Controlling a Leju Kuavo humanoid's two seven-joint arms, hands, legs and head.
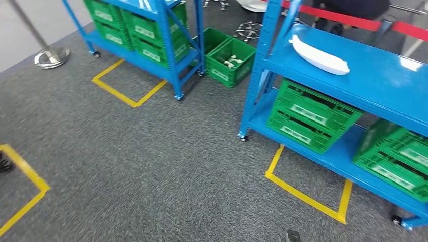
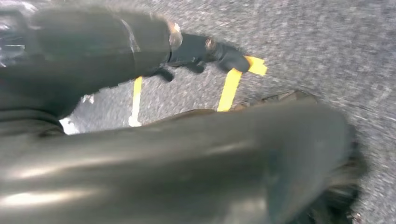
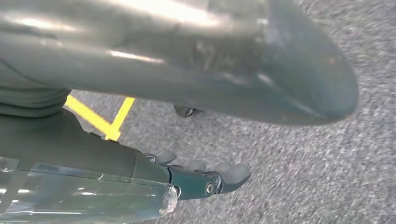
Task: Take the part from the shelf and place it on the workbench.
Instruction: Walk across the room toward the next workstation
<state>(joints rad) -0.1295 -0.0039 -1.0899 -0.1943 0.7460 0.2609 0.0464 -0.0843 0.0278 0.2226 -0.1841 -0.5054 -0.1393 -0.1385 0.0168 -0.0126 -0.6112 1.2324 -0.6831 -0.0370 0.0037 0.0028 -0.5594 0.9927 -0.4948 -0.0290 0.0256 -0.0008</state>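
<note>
Part: white, long and curved piece (image 1: 319, 55) lying flat on the upper deck of the near blue shelf (image 1: 383, 83), toward that deck's left end, nothing touching it.
Near shelf: blue steel rack on castors at the right of the head view; two stacks of green crates (image 1: 309, 115) (image 1: 398, 154) sit side by side on its lower deck, below the part.
Far shelf: second blue rack (image 1: 151, 35) at the back left, stacked with more green crates (image 1: 151, 38).
Floor crates: two green crates (image 1: 229, 58) on the carpet between the racks; the nearer one has pale small pieces inside, too small to make out.
Floor: grey carpet (image 1: 166, 161) with yellow tape outlines (image 1: 308, 194), one under the near shelf, one beside the far shelf, one at the left edge.
Post: chrome stand with a round base (image 1: 50, 56) at the far left.
Barrier: red bar (image 1: 353, 21) behind the near shelf, with a dark-clothed person behind it.
Left hand: hangs over the carpet and tape in its wrist view (image 2: 205, 51), dark fingers curled loosely inward, holding nothing; picture is blurred.
Right hand: hangs low above the carpet in its wrist view (image 3: 205, 179), fingers lying close side by side and reaching forward, nothing between them.
</note>
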